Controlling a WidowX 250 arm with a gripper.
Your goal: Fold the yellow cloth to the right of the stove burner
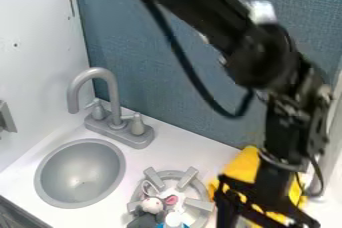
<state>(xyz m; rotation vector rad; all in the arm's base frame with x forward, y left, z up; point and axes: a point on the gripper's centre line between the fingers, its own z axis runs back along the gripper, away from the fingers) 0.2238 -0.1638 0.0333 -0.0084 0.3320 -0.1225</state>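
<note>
And the gripper [270,197], cut off below, hangs before the partly hidden yellow cloth [245,166], whether open or closed, impossible to tell!

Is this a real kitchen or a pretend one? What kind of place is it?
It looks like a pretend kitchen, probably a toy play set. It has a small round sink, a gray tap with two handles, and what seems to be a stove burner.

A toy [151,207] is set on the burner [199,203] between sink [79,176], left, and cloth [244,165], right. The sink is backed by a faucet [113,94].
</note>
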